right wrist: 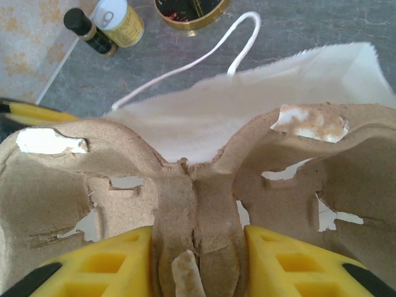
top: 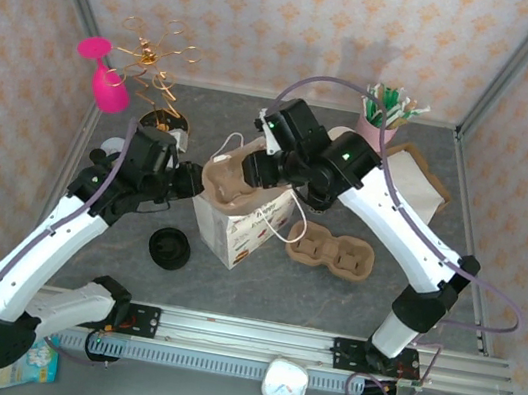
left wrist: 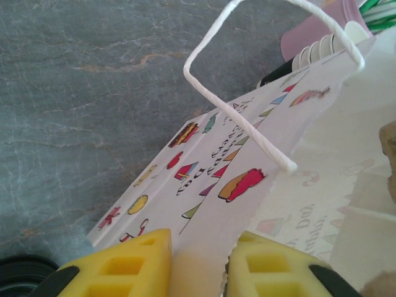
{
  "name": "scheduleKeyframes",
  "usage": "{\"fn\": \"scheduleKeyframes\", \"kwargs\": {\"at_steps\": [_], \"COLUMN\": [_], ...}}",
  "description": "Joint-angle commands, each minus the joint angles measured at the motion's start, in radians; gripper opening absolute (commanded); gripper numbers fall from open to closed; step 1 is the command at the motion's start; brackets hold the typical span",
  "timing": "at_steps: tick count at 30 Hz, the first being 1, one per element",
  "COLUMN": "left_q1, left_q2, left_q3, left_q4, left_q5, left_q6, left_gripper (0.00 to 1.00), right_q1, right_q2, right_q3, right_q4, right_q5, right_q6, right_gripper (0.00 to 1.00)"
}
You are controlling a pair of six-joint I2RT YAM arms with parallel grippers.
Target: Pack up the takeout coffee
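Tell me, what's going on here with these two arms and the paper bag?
The right hand is clamped on the middle ridge of a brown cardboard cup carrier and holds it over the open top of the white paper bag. The left hand has a finger on either side of the bag's rim; whether it has pinched it is hard to tell. A second cup carrier and a loose black lid lie on the table beside the bag.

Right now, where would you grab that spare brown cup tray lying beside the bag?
Probably its middle ridge, from straight above. The spare cup tray lies flat with two hollows up, and the narrow wall between them suits a two-finger pinch. The right gripper pinches the other tray by that same ridge.
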Motion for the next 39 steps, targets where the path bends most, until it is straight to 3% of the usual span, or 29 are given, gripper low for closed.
{"fn": "scheduleKeyframes", "kwargs": {"at_steps": [1,7,21,26,30,39], "left_q1": [0.005,0.015,0.025,0.025,0.029,0.044], "left_q2": [0.006,0.024,0.04,0.03,0.061,0.118], "left_q3": [0.038,0.059,0.087,0.085,0.137,0.168], "left_q4": [-0.025,-0.045,-0.078,-0.081,-0.106,-0.051], "left_q5": [-0.011,-0.038,-0.05,-0.042,-0.111,-0.098], "left_q6": [0.109,0.189,0.27,0.287,0.282,0.322], "left_gripper": [0.24,0.2,0.22,0.22,0.25,0.24], "right_q1": [0.023,0.068,0.068,0.069,0.069,0.071], "right_q2": [0.019,0.083,0.144,0.17,0.157,0.1], "right_q3": [0.008,0.087,0.165,0.209,0.166,0.087], "right_q4": [-0.043,-0.137,-0.135,-0.12,-0.096,-0.043], "right_q5": [0.063,0.144,0.242,0.213,0.214,0.143], "right_q6": [0.033,0.053,0.048,0.036,0.024,0.056], "right_gripper": [0.39,0.38,0.38,0.38,0.38,0.38]}}
